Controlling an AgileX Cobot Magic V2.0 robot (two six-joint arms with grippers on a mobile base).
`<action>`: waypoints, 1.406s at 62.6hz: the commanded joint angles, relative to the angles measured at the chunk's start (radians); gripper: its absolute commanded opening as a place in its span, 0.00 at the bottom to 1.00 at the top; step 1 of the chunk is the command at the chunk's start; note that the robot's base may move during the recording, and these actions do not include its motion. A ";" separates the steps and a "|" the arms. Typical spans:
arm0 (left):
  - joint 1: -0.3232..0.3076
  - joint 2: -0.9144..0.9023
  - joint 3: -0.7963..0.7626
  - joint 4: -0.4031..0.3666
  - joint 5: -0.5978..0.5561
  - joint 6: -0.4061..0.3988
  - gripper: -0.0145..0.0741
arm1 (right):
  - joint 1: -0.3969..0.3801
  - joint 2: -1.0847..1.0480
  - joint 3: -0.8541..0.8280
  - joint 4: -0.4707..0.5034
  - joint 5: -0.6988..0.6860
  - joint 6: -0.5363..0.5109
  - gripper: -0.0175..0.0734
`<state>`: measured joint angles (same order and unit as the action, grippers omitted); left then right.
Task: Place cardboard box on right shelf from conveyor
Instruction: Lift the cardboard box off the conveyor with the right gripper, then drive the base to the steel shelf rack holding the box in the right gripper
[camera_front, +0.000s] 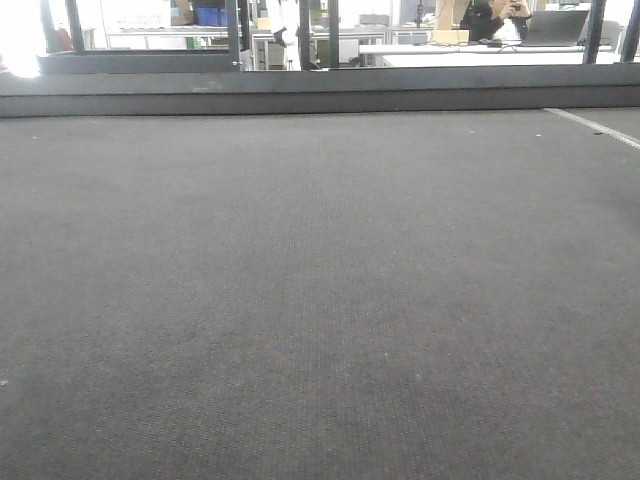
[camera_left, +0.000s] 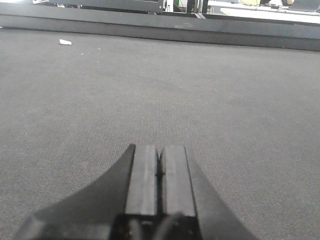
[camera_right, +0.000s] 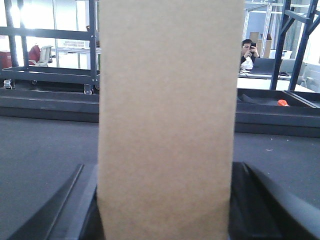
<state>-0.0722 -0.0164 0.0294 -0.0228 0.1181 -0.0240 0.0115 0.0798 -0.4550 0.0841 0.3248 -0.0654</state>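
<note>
Left gripper (camera_left: 160, 151): jaws closed, the two flat pads (camera_left: 145, 175) pressed together with only a thin seam between them; nothing is held.
Conveyor (camera_front: 320, 300): dark grey woven belt, spreading beneath and ahead of both grippers; it fills most of the front view.
Raised rail (camera_front: 320, 95): dark strip along the far edge of the belt, well ahead of the left gripper.
White scrap (camera_left: 65, 42): lies on the belt far ahead and to the left of the left gripper, near the rail.
White stripe (camera_front: 595, 127): slanted line on the belt at the far right of the front view.
Right gripper (camera_right: 162, 167): jaws spread to the box's width, one dark finger (camera_right: 60, 205) showing at each lower side; clamped on the cardboard box.
Cardboard box (camera_right: 167, 115): plain tan, unprinted; held between the right fingers, touching both, and reaching past their tips; whether it touches the belt cannot be told.
Seated person (camera_right: 247, 52): ahead and right of the right gripper, beyond the rail, a phone raised to the face.
Orange object (camera_right: 283, 103): small, ahead and right of the right gripper, past the rail.
</note>
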 joint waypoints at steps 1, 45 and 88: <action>0.000 -0.008 0.010 0.001 -0.087 -0.005 0.03 | -0.006 0.013 -0.027 -0.001 -0.095 -0.009 0.25; 0.000 -0.008 0.010 0.001 -0.087 -0.005 0.03 | -0.006 0.013 -0.027 -0.001 -0.095 -0.009 0.25; 0.000 -0.008 0.010 0.001 -0.087 -0.005 0.03 | -0.006 0.013 -0.027 -0.001 -0.095 -0.009 0.25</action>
<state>-0.0722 -0.0164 0.0294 -0.0228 0.1181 -0.0240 0.0115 0.0798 -0.4550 0.0841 0.3269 -0.0672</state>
